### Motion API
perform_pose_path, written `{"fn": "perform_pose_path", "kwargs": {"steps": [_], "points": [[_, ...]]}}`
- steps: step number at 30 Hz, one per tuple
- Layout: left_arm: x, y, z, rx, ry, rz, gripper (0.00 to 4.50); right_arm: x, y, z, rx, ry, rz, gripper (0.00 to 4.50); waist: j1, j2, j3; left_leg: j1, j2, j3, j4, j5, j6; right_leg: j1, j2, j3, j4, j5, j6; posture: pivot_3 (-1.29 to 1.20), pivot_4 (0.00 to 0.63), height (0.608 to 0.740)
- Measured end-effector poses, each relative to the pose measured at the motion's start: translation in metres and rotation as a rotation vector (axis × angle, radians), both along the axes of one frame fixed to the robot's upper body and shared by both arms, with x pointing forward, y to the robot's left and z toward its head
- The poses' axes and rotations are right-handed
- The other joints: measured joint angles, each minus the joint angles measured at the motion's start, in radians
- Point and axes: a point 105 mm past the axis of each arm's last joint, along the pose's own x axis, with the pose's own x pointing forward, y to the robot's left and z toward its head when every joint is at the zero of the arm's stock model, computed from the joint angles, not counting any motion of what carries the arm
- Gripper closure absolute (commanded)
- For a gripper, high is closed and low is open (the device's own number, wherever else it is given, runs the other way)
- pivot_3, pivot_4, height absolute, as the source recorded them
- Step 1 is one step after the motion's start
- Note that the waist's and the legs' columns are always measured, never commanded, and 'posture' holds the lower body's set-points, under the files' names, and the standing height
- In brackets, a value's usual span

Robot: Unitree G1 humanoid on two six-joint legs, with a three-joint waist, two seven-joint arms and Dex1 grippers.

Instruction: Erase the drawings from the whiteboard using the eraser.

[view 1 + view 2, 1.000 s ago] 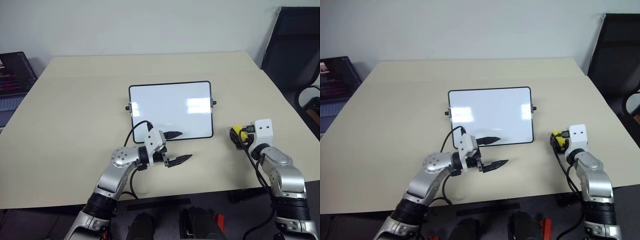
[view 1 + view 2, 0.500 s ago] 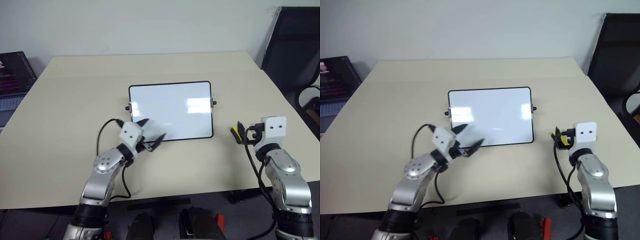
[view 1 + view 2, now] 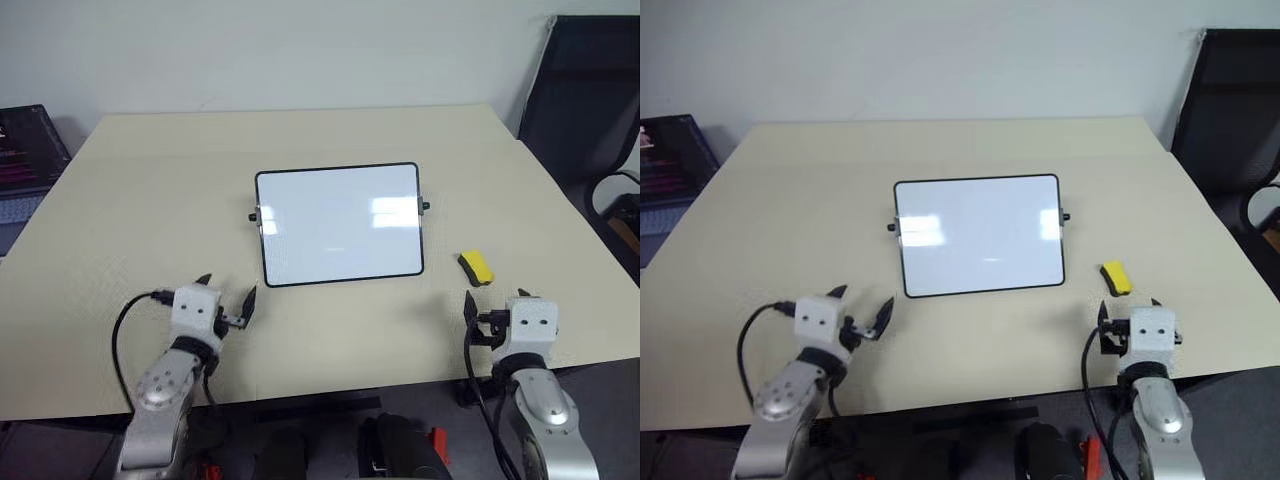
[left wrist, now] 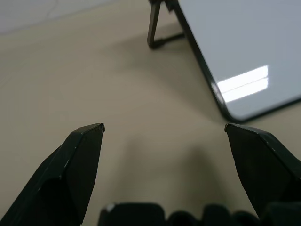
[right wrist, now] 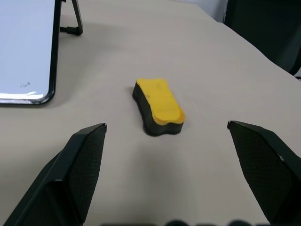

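Eraser (image 3: pixel 476 267) just ahead of open right hand (image 3: pixel 497 312)

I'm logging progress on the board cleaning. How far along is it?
Mostly done: the whiteboard looks wiped, apart from a tiny scribble by one corner. Nothing is in hand: the eraser lies on the table, and the left gripper and right gripper are open, near the table's front edge. Left: that last scribble.

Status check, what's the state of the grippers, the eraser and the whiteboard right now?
Left gripper open, empty. Right gripper open, empty, facing the eraser. Eraser flat on the table, right of the whiteboard. One faint mark near a board corner. Nothing in the way.
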Motion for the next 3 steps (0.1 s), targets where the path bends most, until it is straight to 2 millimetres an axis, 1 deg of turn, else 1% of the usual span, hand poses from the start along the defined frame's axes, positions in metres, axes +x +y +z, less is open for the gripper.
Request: {"fn": "perform_pose_path", "kwargs": {"steps": [1, 3], "points": [[-0.0045, -0.0002, -0.003, -0.001, 0.017, 0.003, 0.0, -0.0013, -0.0001, -0.0007, 0.001, -0.001, -0.004, 0.04, 0.001, 0.0, 0.0, 0.0, 0.0, -0.001, 0.0, 0.0, 0.0, 0.0, 0.0, 0.0, 0.0, 0.0, 0.0, 0.0, 0.15, 0.74], [-0.0079, -0.0027, -0.0011, -0.001, 0.022, -0.003, 0.0, -0.0027, 0.0027, -0.0022, 0.009, -0.002, -0.002, 0.04, 0.006, -0.001, 0.0, -0.001, 0.0, -0.003, 0.0, 0.0, 0.0, 0.0, 0.0, -0.001, -0.001, -0.001, -0.001, 0.0, 0.15, 0.74]]}}
